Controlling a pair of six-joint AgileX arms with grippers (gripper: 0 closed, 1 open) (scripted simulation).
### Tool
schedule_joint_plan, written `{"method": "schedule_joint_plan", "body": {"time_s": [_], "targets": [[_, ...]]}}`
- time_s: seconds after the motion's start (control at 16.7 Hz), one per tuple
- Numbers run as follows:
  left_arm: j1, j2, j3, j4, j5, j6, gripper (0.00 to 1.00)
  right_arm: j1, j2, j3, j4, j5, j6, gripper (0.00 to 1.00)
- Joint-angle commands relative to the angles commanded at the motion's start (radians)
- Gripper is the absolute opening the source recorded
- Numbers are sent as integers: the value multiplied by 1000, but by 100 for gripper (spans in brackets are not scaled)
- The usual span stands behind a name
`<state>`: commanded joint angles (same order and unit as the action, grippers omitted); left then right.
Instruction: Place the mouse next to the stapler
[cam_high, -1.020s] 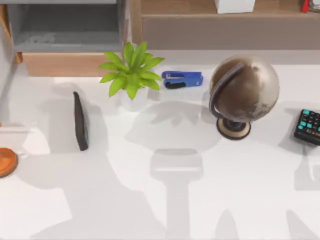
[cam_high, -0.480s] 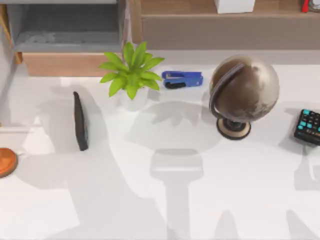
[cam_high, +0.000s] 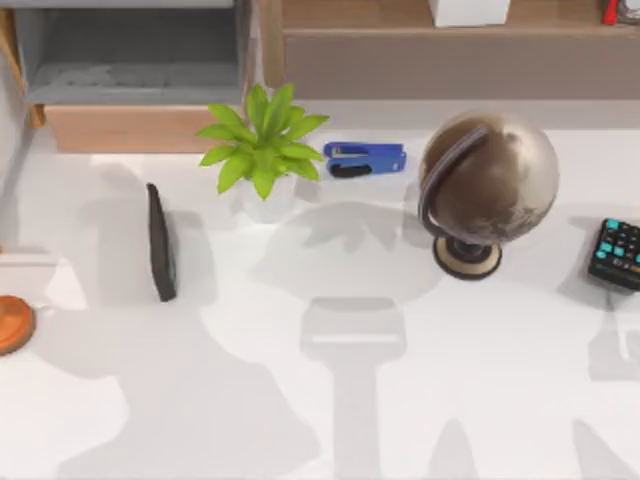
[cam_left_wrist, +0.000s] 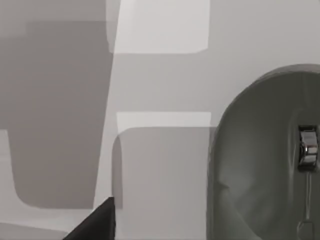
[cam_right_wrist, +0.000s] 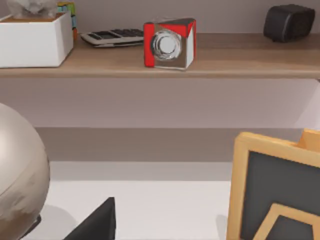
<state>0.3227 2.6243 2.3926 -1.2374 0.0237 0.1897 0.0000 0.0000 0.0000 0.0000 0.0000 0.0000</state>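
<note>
Stapler (cam_high: 364, 158): small, bright blue with a black base part, lying flat on the white table (cam_high: 300, 400) near its far edge in the top view, long axis running left to right. It sits between the green potted plant (cam_high: 262, 140), just beside it on the left, and the brown globe (cam_high: 487, 185) on its dark stand, near it on the right. A thin black slab (cam_high: 161, 241) stands on edge at the table's left side. An orange-brown disc (cam_high: 14, 324) is cut by the left edge of the picture. A black keypad with teal keys (cam_high: 616, 253) lies at the right edge. A wooden shelf unit (cam_high: 440, 40) runs behind the table.

Left wrist view: a grey mouse (cam_left_wrist: 267, 160) with a metal scroll wheel rests on the white table, crossed by shadows. A dark finger tip (cam_left_wrist: 97, 225) of the left gripper shows at the frame's edge; whether that gripper is wide or narrow cannot be told.

Right wrist view: the globe's curved side (cam_right_wrist: 20, 175), a wooden-framed dark board (cam_right_wrist: 275, 190), and a shelf carrying a white box (cam_right_wrist: 32, 40), a calculator (cam_right_wrist: 112, 36), a red and white cube (cam_right_wrist: 169, 43) and a small black object (cam_right_wrist: 290, 22). A dark finger tip (cam_right_wrist: 97, 225) of the right gripper shows; its opening cannot be told.
</note>
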Motion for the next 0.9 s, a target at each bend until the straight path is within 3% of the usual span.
{"method": "schedule_joint_plan", "body": {"time_s": [0.18, 0.9], "targets": [[0, 0, 0, 0, 0, 0, 100, 0, 0, 0, 0, 0, 0, 100], [0, 0, 0, 0, 0, 0, 10, 0, 0, 0, 0, 0, 0, 100]]}}
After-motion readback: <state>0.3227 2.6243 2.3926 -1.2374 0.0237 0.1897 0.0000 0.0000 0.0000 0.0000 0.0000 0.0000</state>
